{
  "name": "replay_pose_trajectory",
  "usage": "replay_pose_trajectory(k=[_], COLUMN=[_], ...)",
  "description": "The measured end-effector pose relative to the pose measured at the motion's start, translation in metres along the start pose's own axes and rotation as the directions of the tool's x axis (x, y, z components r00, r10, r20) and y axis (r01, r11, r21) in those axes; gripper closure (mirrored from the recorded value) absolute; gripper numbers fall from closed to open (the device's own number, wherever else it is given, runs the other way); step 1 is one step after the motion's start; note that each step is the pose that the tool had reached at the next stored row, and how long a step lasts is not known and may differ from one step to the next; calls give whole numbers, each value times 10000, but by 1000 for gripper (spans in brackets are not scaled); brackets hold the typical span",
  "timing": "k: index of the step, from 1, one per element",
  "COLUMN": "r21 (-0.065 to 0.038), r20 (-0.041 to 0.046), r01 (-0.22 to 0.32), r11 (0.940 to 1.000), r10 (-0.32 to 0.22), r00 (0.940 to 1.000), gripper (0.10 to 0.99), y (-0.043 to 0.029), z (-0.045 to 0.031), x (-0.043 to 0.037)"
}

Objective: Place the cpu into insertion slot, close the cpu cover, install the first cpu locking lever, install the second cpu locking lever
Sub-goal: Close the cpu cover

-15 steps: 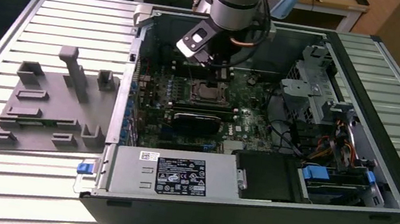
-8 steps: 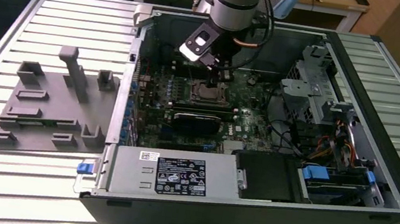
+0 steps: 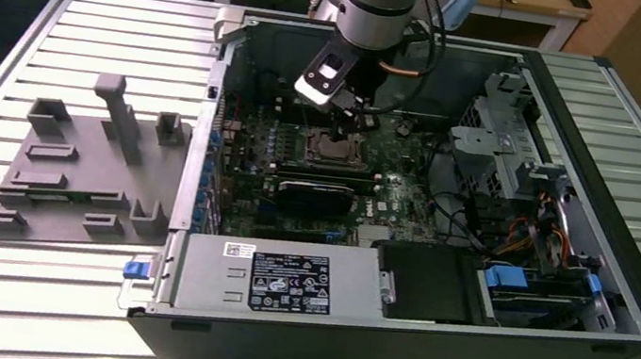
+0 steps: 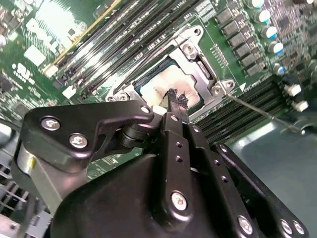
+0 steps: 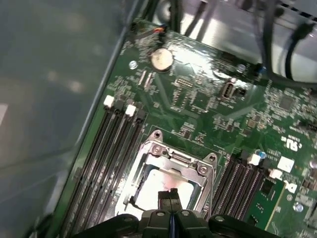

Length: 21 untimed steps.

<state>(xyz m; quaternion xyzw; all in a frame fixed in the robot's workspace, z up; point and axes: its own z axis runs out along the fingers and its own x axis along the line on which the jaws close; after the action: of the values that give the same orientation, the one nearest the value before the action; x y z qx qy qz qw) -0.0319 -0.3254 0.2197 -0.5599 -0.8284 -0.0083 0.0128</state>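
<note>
Pale slatted metal is serving as the worktop (image 3: 128, 17), and an open computer case (image 3: 617, 233) is lying on it with the arm reaching down inside. The insertion slot (image 5: 148, 198) is my landmark. A grey moulded fixture (image 3: 80, 172) is sitting well away from it, outside the case on the exterior view's left. Inside the case, dark memory slots are lying just beside the slot.

The cpu (image 4: 161, 84) is sitting in the insertion slot, its silvery-tan top catching the light. The cpu cover (image 5: 163, 148) appears to be lying flat around it, with the chip showing through the square window, though I cannot tell whether it is fully seated. A thin wire locking lever (image 4: 262, 114) is slanting away from one corner of the slot over the dark memory slots (image 4: 247, 106) and looks unlatched.

The end effector (image 4: 174, 99) is hanging right over the chip with its fingers pressed together and gripping nothing. Whether the tips are touching the metal top, I cannot say.

As for handling, I am guessing the chip is light, rigid and smooth – easy to skid, and delicate underneath, so best taken by opposite edges. The cover looks like thin stiff sheet, best pushed on its frame. The lever looks springy and narrow – awkward to hook.
</note>
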Motion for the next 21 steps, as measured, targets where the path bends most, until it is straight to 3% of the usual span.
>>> replay_pose_trajectory(k=[3, 7, 13, 21], r21=[17, 39, 59, -95], r20=[-1, -2, -1, 134], r01=[539, 1266, 2302, 3150], r11=[9985, 9920, 9731, 9490], r10=[-539, -1266, -2302, -3149], r00=[9985, 9920, 9731, 9490], gripper=[984, 984, 984, 984], y=[0, 0, 0, 0], z=[1, 2, 3, 4], x=[0, 0, 0, 0])
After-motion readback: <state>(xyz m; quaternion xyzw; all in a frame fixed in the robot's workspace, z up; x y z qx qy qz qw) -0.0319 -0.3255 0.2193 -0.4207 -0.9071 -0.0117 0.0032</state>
